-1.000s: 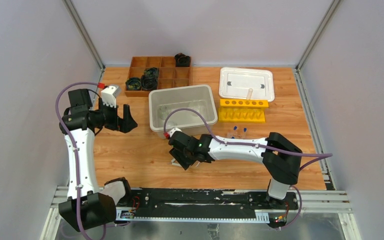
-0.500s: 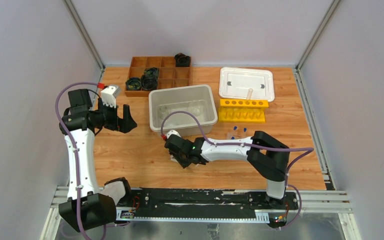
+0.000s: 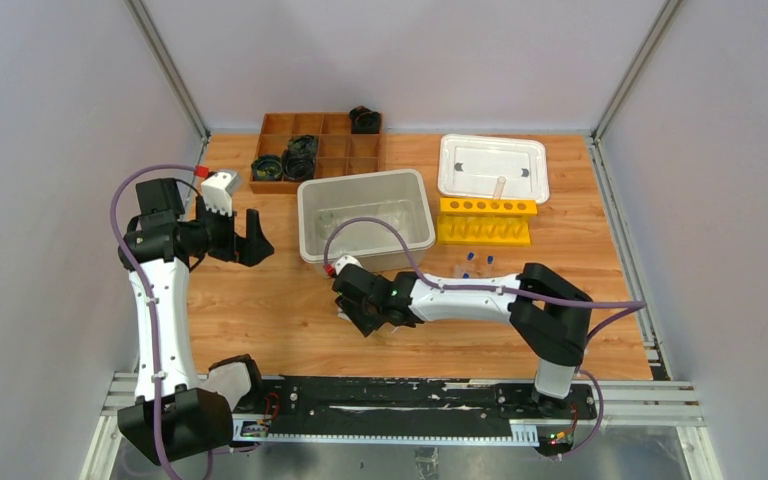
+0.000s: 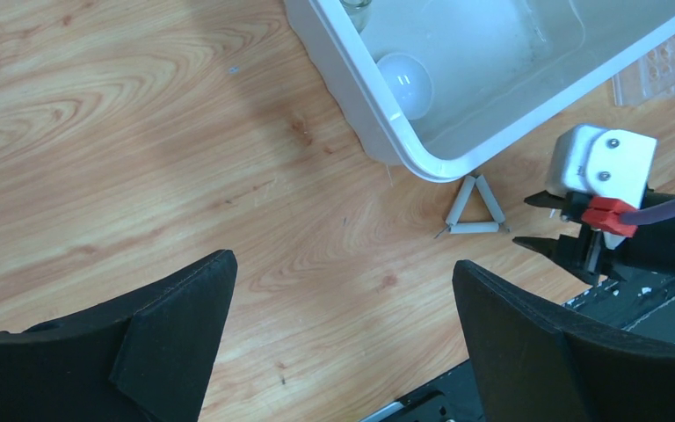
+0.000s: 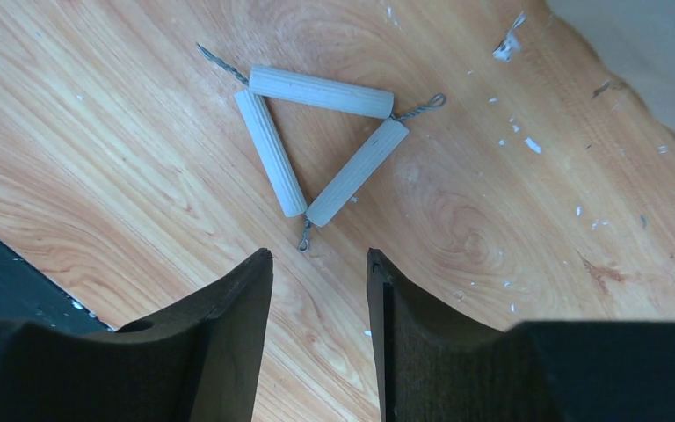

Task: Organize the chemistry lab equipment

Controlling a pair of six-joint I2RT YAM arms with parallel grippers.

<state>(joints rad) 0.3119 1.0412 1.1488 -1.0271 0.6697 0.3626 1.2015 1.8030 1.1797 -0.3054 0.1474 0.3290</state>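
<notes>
The white triangle [image 5: 321, 90] lies flat on the wood, just beyond the tips of my right gripper [image 5: 319, 255], which stands open with nothing between its fingers. From the left wrist view the triangle [image 4: 473, 228] sits near the corner of the white bin [image 4: 352, 88], with the right gripper [image 3: 355, 318] beside it. A white dome [image 4: 404, 83] and a clear beaker [image 4: 356, 9] rest inside the bin. My left gripper [image 3: 258, 236] hovers wide open and empty over the table's left side. Blue-capped tubes [image 3: 475, 262] lie in front of the yellow rack [image 3: 485, 222].
A brown wooden divided tray [image 3: 318, 150] with black coiled objects stands at the back left. A white tray [image 3: 493, 168] holding a tube sits at the back right. The clear plastic rack [image 4: 659, 70] lies right of the bin.
My right arm shifted a little left toward the triangle, then eased slightly back; its jaws narrowed. The triangle still lies on the table. The left arm has not moved.
</notes>
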